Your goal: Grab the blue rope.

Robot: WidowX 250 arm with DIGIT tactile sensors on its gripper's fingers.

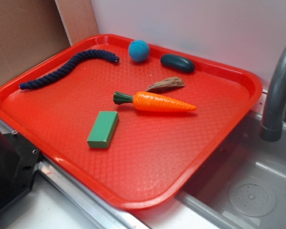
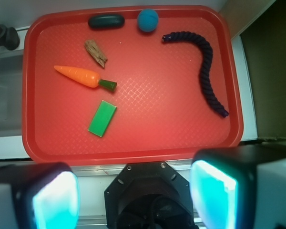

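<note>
Tray (image 1: 219,143) held everything. Rope (image 1: 66,69) curved along its far left edge, nothing touching it; ball (image 1: 139,50) lay near its capped end. Carrot (image 1: 157,102), block (image 1: 103,129), stone (image 1: 178,63), bark (image 1: 166,85) lay apart. Only the wrist view showed the gripper (image 2: 136,198), fingers (image 2: 55,202) spread wide, empty, off the tray.

red tray (image 1: 229,124), blue rope (image 1: 66,69), carrot (image 1: 157,101), green block (image 1: 103,129), teal ball (image 1: 139,50)
</note>
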